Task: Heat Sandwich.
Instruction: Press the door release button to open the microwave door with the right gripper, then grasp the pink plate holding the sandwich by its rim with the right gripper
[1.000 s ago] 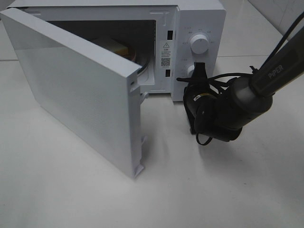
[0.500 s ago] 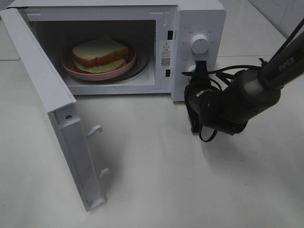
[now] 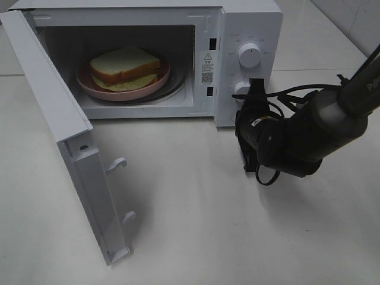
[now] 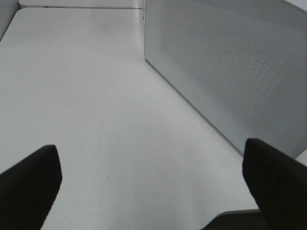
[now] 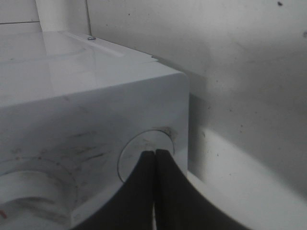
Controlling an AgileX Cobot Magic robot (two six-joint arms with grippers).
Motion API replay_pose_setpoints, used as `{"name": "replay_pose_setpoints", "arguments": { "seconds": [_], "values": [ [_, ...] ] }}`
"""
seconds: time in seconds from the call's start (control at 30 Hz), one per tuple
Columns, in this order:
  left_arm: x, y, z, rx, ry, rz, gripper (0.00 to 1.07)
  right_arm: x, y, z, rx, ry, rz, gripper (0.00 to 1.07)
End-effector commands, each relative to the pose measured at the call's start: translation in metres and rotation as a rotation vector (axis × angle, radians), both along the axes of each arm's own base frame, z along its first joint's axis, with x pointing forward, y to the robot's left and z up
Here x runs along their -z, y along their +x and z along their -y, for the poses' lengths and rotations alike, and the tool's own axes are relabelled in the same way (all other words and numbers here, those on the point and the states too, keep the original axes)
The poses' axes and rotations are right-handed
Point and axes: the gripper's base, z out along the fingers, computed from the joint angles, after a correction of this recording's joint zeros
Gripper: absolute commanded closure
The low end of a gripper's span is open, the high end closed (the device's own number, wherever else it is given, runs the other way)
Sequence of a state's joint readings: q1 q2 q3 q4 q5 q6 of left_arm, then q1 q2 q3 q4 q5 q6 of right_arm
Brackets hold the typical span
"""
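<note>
The sandwich (image 3: 124, 64), white bread with tan crust and pale filling, lies on a pink plate (image 3: 89, 88) inside the open white microwave (image 3: 249, 18). Its door (image 3: 53, 113) is swung wide to the left. My right gripper (image 3: 256, 88) is shut and empty, with its tips at the round lower button (image 3: 240, 89) of the control panel. In the right wrist view the closed fingertips (image 5: 154, 154) rest against that button (image 5: 136, 153). My left gripper (image 4: 153, 187) is open and empty above bare table, next to the door's dotted outer face (image 4: 230, 72). It is out of the exterior view.
The upper knob (image 3: 249, 54) sits above the button. Two latch hooks (image 3: 119, 163) stick out from the door's free edge. The black right arm and its cables (image 3: 297, 136) hang over the table right of the microwave. A tiled wall stands behind.
The microwave door has swung from half closed to wide open, which uncovers the sandwich. The right arm has shifted slightly right and down, with its tips still near the lower button.
</note>
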State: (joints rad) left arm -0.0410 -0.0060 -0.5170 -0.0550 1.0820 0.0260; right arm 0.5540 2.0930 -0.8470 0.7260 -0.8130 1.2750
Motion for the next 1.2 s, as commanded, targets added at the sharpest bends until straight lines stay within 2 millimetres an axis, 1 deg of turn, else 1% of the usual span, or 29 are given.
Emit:
{"name": "replay_pose_setpoints", "arguments": {
  "seconds": [0.03, 0.07, 0.17, 0.2, 0.27, 0.3, 0.4, 0.47, 0.5, 0.57, 0.6, 0.63, 0.67, 0.7, 0.73, 0.8, 0.83, 0.87, 0.9, 0.97, 1.03, 1.07, 1.13, 1.17, 1.2],
  "values": [
    [0.0, 0.0, 0.001, 0.001, -0.007, 0.016, 0.1, -0.011, -0.008, 0.001, -0.021, -0.012, 0.011, 1.07],
    [0.0, 0.0, 0.001, 0.001, -0.007, 0.016, 0.1, -0.011, -0.008, 0.001, -0.021, -0.012, 0.011, 1.07],
    [0.0, 0.0, 0.001, 0.001, -0.007, 0.016, 0.1, -0.017, -0.02, 0.003, -0.048, -0.021, -0.011, 1.07],
    [0.0, 0.0, 0.001, 0.001, -0.007, 0.016, 0.1, -0.017, -0.02, 0.003, -0.048, -0.021, -0.011, 1.07],
    [0.0, 0.0, 0.001, 0.001, -0.007, 0.016, 0.1, -0.022, -0.029, 0.003, -0.077, -0.035, -0.018, 1.07],
    [0.0, 0.0, 0.001, 0.001, -0.007, 0.016, 0.1, -0.026, -0.037, 0.005, -0.1, -0.052, -0.032, 1.07],
    [0.0, 0.0, 0.001, 0.001, -0.007, 0.016, 0.1, -0.032, -0.045, 0.007, -0.146, -0.073, -0.06, 1.07],
    [0.0, 0.0, 0.001, 0.001, -0.007, 0.016, 0.1, -0.044, -0.055, 0.008, -0.24, -0.122, -0.085, 1.07],
    [0.0, 0.0, 0.001, 0.001, -0.007, 0.016, 0.1, -0.044, -0.055, 0.008, -0.24, -0.122, -0.085, 1.07],
    [0.0, 0.0, 0.001, 0.001, -0.007, 0.016, 0.1, -0.051, -0.06, 0.009, -0.314, -0.166, -0.108, 1.07],
    [0.0, 0.0, 0.001, 0.001, -0.007, 0.016, 0.1, -0.059, -0.064, 0.009, -0.393, -0.21, -0.129, 1.07],
    [0.0, 0.0, 0.001, 0.001, -0.007, 0.016, 0.1, -0.063, -0.066, 0.009, -0.436, -0.231, -0.141, 1.07],
    [0.0, 0.0, 0.001, 0.001, -0.007, 0.016, 0.1, -0.063, -0.066, 0.009, -0.436, -0.231, -0.141, 1.07],
    [0.0, 0.0, 0.001, 0.001, -0.007, 0.016, 0.1, -0.066, -0.069, 0.008, -0.472, -0.256, -0.145, 1.07],
    [0.0, 0.0, 0.001, 0.001, -0.007, 0.016, 0.1, -0.072, -0.074, 0.007, -0.558, -0.313, -0.153, 1.07],
    [0.0, 0.0, 0.001, 0.001, -0.007, 0.016, 0.1, -0.077, -0.079, 0.006, -0.642, -0.364, -0.162, 1.07],
    [0.0, 0.0, 0.001, 0.001, -0.007, 0.016, 0.1, -0.077, -0.079, 0.006, -0.642, -0.364, -0.162, 1.07],
    [0.0, 0.0, 0.001, 0.001, -0.007, 0.016, 0.1, -0.078, -0.082, 0.006, -0.685, -0.382, -0.176, 1.07],
    [0.0, 0.0, 0.001, 0.001, -0.007, 0.016, 0.1, -0.079, -0.088, 0.006, -0.78, -0.429, -0.206, 1.07],
    [0.0, 0.0, 0.001, 0.001, -0.007, 0.016, 0.1, -0.078, -0.092, 0.007, -0.864, -0.472, -0.235, 1.07],
    [0.0, 0.0, 0.001, 0.001, -0.007, 0.016, 0.1, -0.078, -0.092, 0.009, -0.893, -0.485, -0.247, 1.07],
    [0.0, 0.0, 0.001, 0.001, -0.007, 0.016, 0.1, -0.078, -0.094, 0.012, -0.977, -0.516, -0.278, 1.07],
    [0.0, 0.0, 0.001, 0.001, -0.007, 0.016, 0.1, -0.08, -0.096, 0.013, -1.065, -0.545, -0.298, 1.07],
    [0.0, 0.0, 0.001, 0.001, -0.007, 0.016, 0.1, -0.08, -0.096, 0.013, -1.065, -0.545, -0.298, 1.07],
    [0.0, 0.0, 0.001, 0.001, -0.007, 0.016, 0.1, -0.082, -0.096, 0.014, -1.102, -0.559, -0.301, 1.07]
  ]
}}
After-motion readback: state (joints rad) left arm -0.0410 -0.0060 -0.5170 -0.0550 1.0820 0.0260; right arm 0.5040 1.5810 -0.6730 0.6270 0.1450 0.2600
